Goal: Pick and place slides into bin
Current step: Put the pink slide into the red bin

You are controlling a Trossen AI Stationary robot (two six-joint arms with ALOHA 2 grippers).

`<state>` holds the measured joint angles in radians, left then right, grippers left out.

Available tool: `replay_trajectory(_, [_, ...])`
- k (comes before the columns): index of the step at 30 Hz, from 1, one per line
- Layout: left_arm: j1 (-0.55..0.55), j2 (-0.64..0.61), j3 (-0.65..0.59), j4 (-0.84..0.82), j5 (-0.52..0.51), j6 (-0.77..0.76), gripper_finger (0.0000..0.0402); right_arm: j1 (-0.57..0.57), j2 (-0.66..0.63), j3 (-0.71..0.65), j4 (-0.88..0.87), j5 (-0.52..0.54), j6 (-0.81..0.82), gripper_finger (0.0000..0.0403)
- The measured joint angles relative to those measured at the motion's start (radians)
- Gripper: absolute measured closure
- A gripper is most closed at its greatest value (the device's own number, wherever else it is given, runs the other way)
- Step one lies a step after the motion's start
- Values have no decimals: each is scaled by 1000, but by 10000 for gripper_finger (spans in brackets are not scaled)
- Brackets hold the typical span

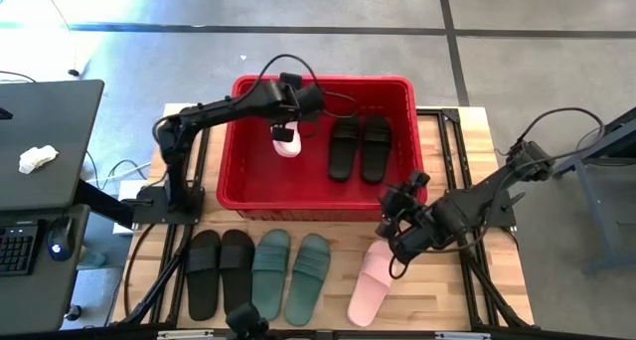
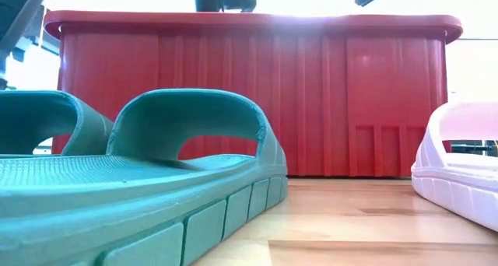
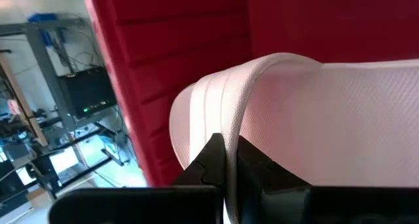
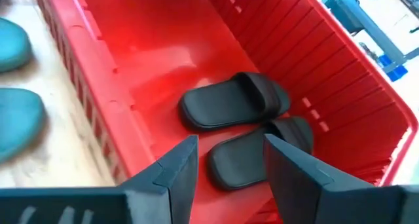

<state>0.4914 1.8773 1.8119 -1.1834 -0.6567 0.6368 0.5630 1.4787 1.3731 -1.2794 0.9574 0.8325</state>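
While my left gripper (image 1: 285,133) pinches the pink slide's (image 1: 287,146) strap over the bin (image 1: 260,196), I'd lower, then release; right gripper (image 1: 395,226) waits open.

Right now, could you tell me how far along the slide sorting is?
Done: one black pair lies inside the red bin. In hand: the left pincer, shut on a pale pink slide, holds it over the bin. Left: a black pair, a green pair and one pink slide on the table, near the open right pincer.
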Motion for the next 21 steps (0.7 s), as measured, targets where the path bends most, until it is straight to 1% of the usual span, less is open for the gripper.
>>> replay_trajectory(4, [-1,-85,-192,195,18,-1,401,-22,-19,0,6,-3,-68,242])
replay_trajectory(8, [-1,-137,-341,304,15,45,401,-39,-47,0,10,-7,-108,242])
replay_trajectory(13, [8,-141,-432,329,13,64,401,-61,-83,0,24,-19,-144,242])
replay_trajectory(17, [24,-141,-493,394,35,68,401,-77,-105,0,25,-23,-145,242])
replay_trajectory(21, [58,-141,-545,466,37,119,401,-79,-108,0,26,-26,-151,242])
